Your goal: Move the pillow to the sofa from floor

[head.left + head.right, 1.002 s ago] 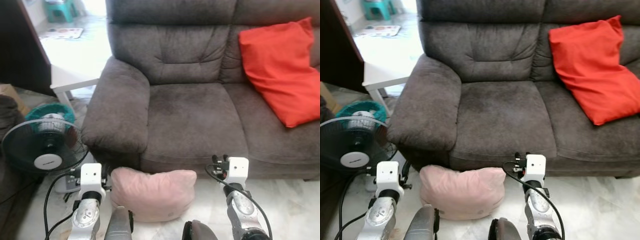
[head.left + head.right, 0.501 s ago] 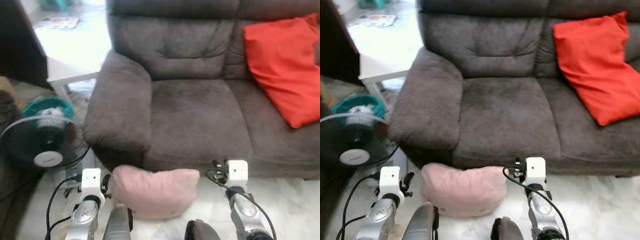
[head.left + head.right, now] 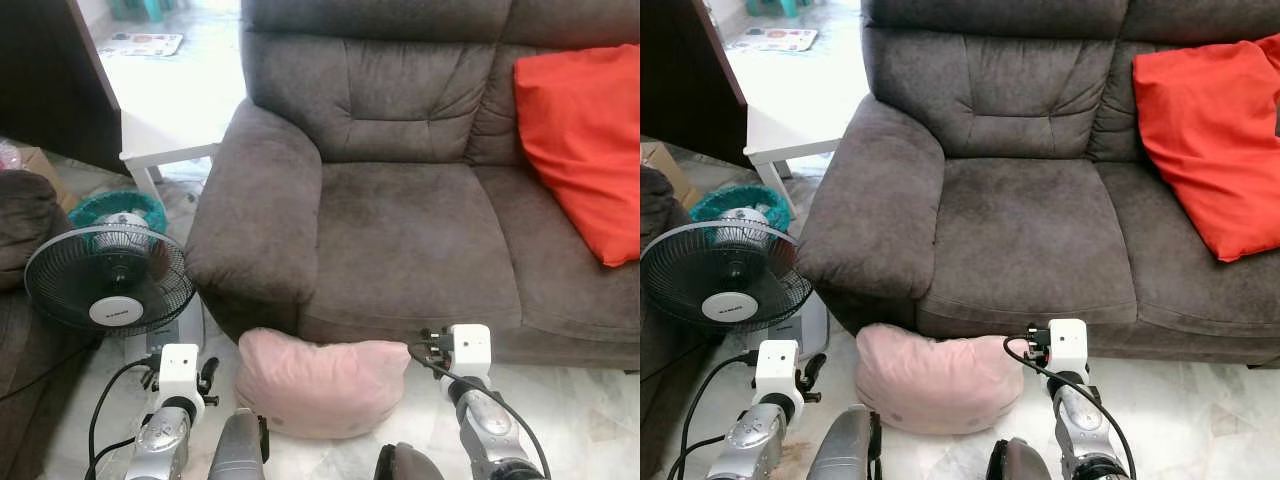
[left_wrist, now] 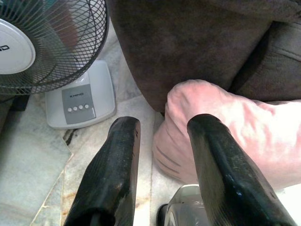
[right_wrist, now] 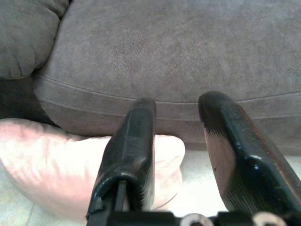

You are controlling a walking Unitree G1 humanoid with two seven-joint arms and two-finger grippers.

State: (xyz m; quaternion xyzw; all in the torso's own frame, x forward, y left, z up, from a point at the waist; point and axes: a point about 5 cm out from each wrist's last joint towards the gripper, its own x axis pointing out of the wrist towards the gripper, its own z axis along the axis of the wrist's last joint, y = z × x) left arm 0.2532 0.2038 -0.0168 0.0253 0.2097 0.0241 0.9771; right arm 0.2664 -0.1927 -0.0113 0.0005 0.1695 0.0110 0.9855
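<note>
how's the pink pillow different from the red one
The pink pillow lies on the floor against the sofa's front; the red pillow leans on the sofa's backrest. Pink looks smaller and pale, red larger and vivid. Both are soft, plain cushions.

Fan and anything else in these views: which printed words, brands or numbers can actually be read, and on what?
White hub of the black-caged floor fan: a dark brand mark, too small to read.
Grey fan base with buttons: a short brand word above the buttons, "KHIND".
No other text.
</note>
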